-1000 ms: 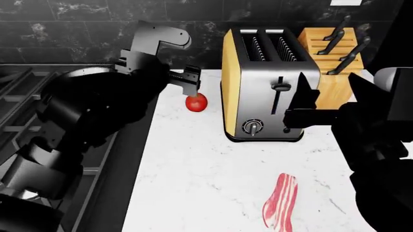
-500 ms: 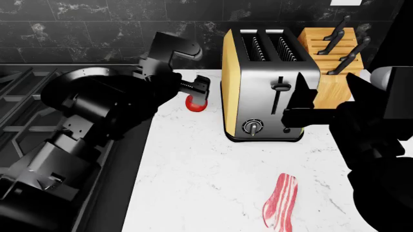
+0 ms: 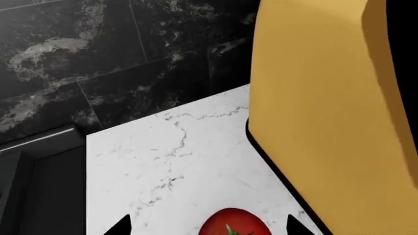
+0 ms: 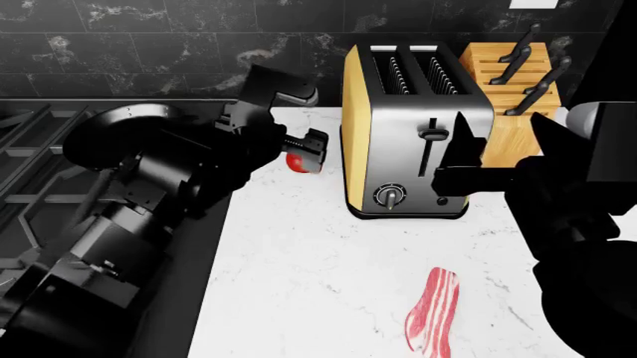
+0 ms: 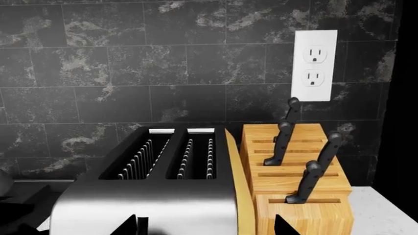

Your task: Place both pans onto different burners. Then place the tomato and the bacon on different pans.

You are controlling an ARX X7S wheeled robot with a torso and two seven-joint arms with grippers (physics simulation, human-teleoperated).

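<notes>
While reaching over the white marble counter (image 4: 318, 261), left gripper (image 4: 306, 149) down at the tomato (image 4: 295, 162), at about 9 o'clock from the toaster (image 4: 413, 134). Fingers spread wide in the left wrist view, two dark fingertips (image 3: 121, 227) on either side of the tomato (image 3: 234, 224), apart from its skin, nothing clamped. Tomato resting on the counter just beside the toaster's yellow side (image 3: 326, 112). Bacon (image 4: 433, 309) lying flat on the counter at 6 o'clock from the toaster, well apart from both arms. Right gripper (image 4: 468, 160) up in front of the toaster; fingertips (image 5: 138, 226) set apart, nothing between them. Knife block (image 4: 512, 93) at 3 o'clock behind the toaster. Range grates (image 4: 30, 171) at far 9 o'clock; a black pan visible on them.
</notes>
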